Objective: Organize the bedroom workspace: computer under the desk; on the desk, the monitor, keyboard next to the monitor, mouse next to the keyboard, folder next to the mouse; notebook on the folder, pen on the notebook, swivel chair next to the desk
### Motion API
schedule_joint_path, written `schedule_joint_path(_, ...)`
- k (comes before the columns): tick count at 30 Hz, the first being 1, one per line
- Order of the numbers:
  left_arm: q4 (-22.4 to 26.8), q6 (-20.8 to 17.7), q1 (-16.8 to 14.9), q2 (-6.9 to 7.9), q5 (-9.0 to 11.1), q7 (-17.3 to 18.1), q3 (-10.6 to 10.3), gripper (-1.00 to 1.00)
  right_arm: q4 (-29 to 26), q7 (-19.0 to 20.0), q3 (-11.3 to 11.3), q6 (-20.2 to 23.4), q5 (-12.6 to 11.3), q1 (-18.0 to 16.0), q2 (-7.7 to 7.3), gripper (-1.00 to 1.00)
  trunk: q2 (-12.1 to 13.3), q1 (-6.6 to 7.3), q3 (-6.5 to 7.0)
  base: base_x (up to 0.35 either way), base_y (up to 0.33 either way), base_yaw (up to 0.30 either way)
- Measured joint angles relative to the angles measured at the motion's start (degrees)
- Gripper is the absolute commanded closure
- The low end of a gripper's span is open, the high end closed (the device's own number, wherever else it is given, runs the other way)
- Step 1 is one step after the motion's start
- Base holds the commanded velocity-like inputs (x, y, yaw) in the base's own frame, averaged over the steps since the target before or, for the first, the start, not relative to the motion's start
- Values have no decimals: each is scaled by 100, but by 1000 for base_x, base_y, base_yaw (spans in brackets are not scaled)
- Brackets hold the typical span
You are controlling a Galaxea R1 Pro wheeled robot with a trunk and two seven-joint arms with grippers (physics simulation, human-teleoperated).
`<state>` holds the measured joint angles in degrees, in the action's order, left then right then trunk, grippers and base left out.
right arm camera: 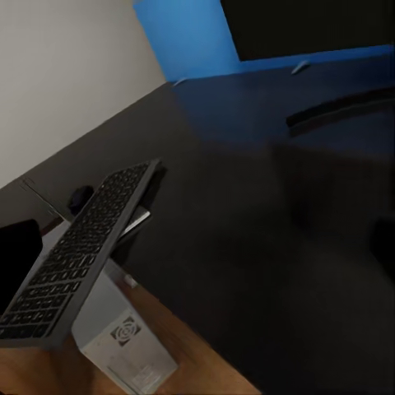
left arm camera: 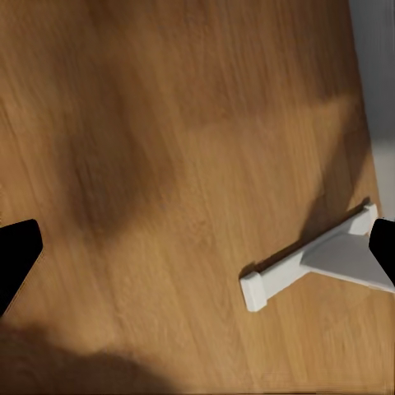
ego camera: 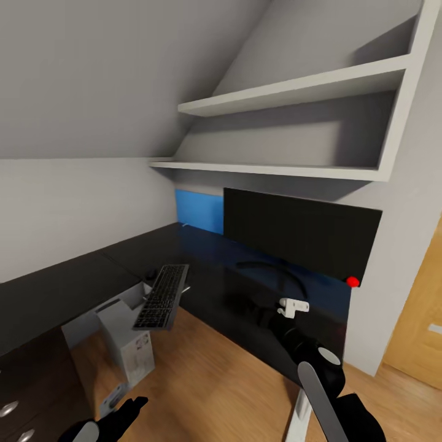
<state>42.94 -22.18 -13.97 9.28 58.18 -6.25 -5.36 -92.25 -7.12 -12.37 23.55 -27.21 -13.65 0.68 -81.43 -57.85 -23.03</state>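
- Head view: the keyboard point(ego camera: 162, 297) sits left of centre, tilted, jutting off the desk point(ego camera: 221, 288) edge above the computer point(ego camera: 127, 344).
- The monitor point(ego camera: 301, 233) stands on the desk, right of centre.
- My left gripper point(left arm camera: 197, 255) is spread wide over wood floor point(left arm camera: 164, 164).
- My right gripper point(right arm camera: 197, 247): fingers at frame edges, spread apart.

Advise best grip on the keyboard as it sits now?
The keyboard overhangs the desk edge, tilted, near end over the computer. Pinch across its thin slab at the overhanging long edge, coming from the floor side, probably with the right gripper: both faces are exposed there.
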Motion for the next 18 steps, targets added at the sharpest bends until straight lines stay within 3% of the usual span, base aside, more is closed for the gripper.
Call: schedule_joint_path(18, 0, 3, 0, -2, -6, -7, 5, -100, -4, 9, 31, 24, -22, 14, 1, -100, 0, 0, 0, 0, 318, -275)
